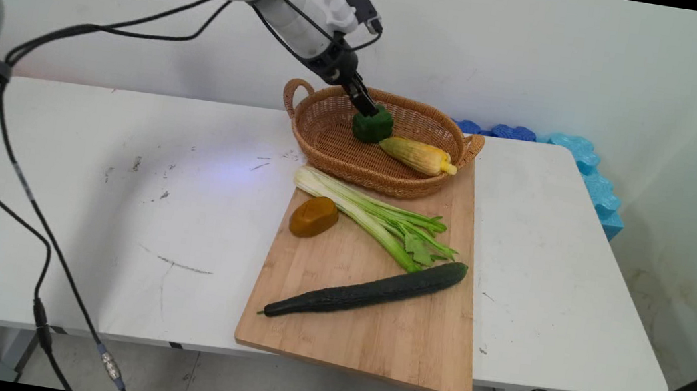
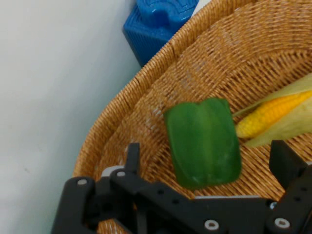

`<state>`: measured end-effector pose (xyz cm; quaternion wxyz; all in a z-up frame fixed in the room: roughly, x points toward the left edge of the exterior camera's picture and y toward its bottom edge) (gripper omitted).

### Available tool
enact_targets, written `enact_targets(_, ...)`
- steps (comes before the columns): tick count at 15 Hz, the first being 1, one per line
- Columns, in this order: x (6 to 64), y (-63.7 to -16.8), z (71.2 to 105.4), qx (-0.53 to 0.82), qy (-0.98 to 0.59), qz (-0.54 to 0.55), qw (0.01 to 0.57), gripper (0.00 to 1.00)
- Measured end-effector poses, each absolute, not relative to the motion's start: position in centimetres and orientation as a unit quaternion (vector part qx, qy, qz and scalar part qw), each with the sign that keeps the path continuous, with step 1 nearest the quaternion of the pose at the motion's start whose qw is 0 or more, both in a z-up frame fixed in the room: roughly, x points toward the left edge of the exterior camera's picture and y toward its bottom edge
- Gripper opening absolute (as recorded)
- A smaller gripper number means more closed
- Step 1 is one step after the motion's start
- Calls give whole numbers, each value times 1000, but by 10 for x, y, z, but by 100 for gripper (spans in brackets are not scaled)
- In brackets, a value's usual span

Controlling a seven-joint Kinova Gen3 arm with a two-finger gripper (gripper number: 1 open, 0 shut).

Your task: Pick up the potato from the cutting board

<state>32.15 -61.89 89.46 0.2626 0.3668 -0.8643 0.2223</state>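
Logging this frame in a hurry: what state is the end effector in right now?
End effector: open, fingers spread to either side of the green bell pepper lying in the wicker basket; it grips nothing.

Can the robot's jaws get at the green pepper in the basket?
Probably yes. The gripper is right over the green pepper in the basket, its jaws open on either side. The corn lies close beside the pepper, but nothing covers it.
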Motion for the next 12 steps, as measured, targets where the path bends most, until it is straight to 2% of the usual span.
enact_targets(5,325,-579,921,393,-852,212,272,100)
enact_targets(12,326,-524,939,427,-840,186,280,100)
